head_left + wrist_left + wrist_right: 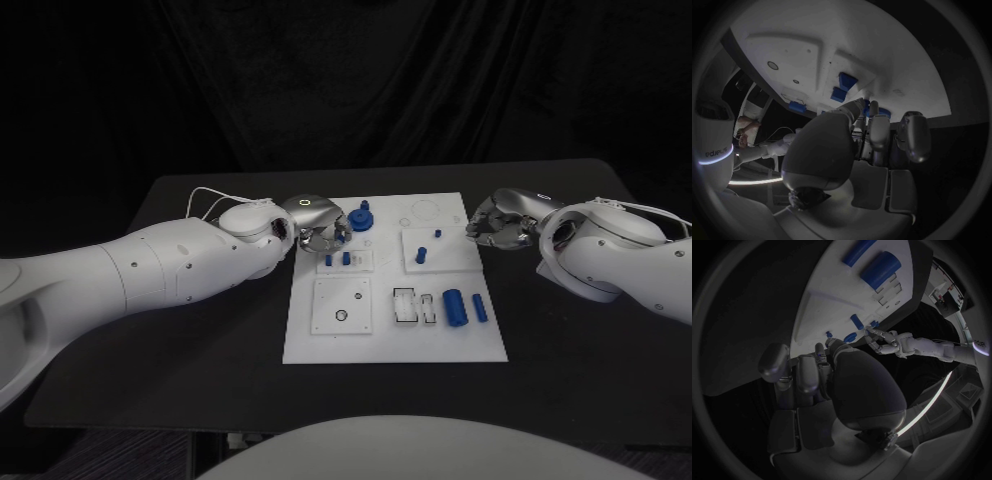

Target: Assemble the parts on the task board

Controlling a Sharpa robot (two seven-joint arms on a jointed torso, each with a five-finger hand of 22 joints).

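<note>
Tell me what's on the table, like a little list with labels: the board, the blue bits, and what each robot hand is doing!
board: white task board mid-table
blue parts: two cylinders lying near the board's right edge; small pegs standing; a bigger piece at the far edge
left hand: at the board's far left corner, over the pegs; hold unclear
right hand: beside the board's right edge, fingers curled, holding nothing

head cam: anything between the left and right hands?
Yes, in the head view: the far end of the task board spans between the left hand and right hand, with an upright blue part beside the left hand.

Dim scene, fisheye-warped wrist views
</note>
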